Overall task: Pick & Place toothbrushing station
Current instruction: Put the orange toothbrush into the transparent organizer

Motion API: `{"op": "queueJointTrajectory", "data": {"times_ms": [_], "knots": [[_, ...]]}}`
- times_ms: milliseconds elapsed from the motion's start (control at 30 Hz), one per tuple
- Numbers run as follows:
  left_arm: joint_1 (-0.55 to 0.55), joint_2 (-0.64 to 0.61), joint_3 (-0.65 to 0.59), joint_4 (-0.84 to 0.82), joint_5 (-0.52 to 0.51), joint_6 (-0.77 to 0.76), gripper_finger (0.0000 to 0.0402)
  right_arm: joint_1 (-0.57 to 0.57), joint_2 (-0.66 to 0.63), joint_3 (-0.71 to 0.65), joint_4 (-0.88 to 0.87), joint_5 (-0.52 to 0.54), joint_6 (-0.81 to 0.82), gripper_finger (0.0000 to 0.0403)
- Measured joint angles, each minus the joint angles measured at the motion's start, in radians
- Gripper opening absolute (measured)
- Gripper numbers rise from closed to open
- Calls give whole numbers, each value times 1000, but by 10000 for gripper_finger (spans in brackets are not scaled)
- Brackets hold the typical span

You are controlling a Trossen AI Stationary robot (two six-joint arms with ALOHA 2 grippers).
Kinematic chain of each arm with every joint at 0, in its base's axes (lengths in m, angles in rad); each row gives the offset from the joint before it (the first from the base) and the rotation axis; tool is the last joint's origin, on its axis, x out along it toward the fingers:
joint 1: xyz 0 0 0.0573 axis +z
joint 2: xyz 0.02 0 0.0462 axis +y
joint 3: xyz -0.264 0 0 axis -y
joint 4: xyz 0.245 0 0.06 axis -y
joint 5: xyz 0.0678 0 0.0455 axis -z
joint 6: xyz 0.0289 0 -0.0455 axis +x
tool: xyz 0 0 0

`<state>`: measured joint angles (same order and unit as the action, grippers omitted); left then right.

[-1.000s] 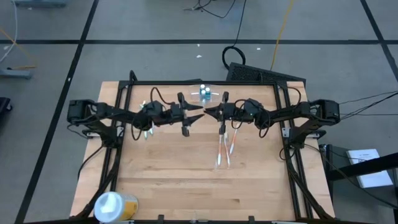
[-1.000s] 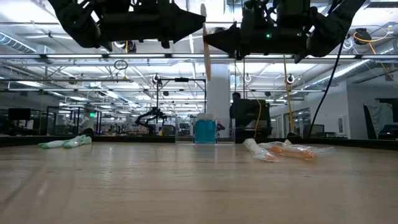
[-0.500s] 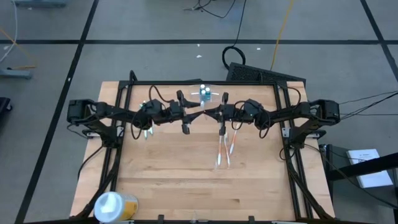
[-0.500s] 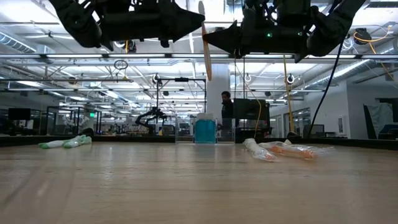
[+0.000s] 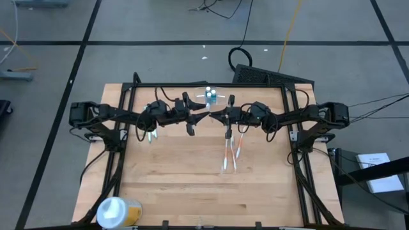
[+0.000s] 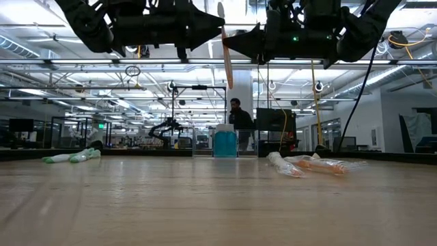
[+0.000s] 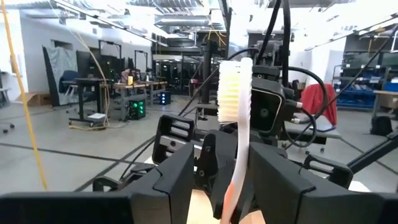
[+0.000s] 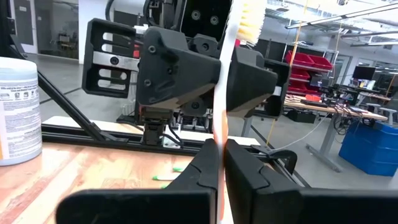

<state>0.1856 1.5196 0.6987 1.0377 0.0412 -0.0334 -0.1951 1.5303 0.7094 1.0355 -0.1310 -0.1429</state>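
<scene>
A toothbrush (image 6: 225, 48) with white bristles and a white-and-orange handle stands upright high above the table's middle, between my two grippers. My right gripper (image 5: 215, 115) is shut on it. My left gripper (image 5: 203, 115) faces it, open, with one finger on either side of the handle (image 7: 239, 168); I cannot tell whether they touch it. The toothbrushing station (image 5: 210, 96), a clear holder with something blue inside, rests on its base at the table's far middle (image 6: 225, 143). My right gripper pinches the toothbrush's handle about its middle (image 8: 217, 134) between its two fingers. The fingers come level from the table's right and lie across the handle. The brush stands upright, bristle head (image 8: 252, 15) up, lifted clear of the table.
Clear-wrapped toothbrushes (image 5: 230, 153) lie right of the middle. A green item (image 5: 150, 132) lies at the left. A round white-and-yellow tub (image 5: 115, 211) stands at the near left corner. A person (image 6: 235, 123) stands in the room beyond the table.
My left gripper has barely moved; its fingers flank the handle. The toothbrush stays upright in my right gripper. The person in the room behind has walked leftward.
</scene>
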Motion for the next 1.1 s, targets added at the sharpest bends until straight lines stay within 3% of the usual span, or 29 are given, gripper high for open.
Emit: {"op": "queueJointTrajectory", "data": {"times_ms": [167, 467, 767, 1100], "knots": [[11, 0, 0, 3, 68, -30, 156, 1, 0, 0, 0, -1, 0, 0], [11, 5, 1, 9, 70, -38, 156, 1, 0, 0, -1, -1, 0, 0], [-6, 121, 97, 6, 60, -22, 156, 1, 0, 0, -16, 0, 0, 0], [-1, 99, 103, 0, 59, 38, 156, 1, 0, 0, -24, 1, -2, 0]]}}
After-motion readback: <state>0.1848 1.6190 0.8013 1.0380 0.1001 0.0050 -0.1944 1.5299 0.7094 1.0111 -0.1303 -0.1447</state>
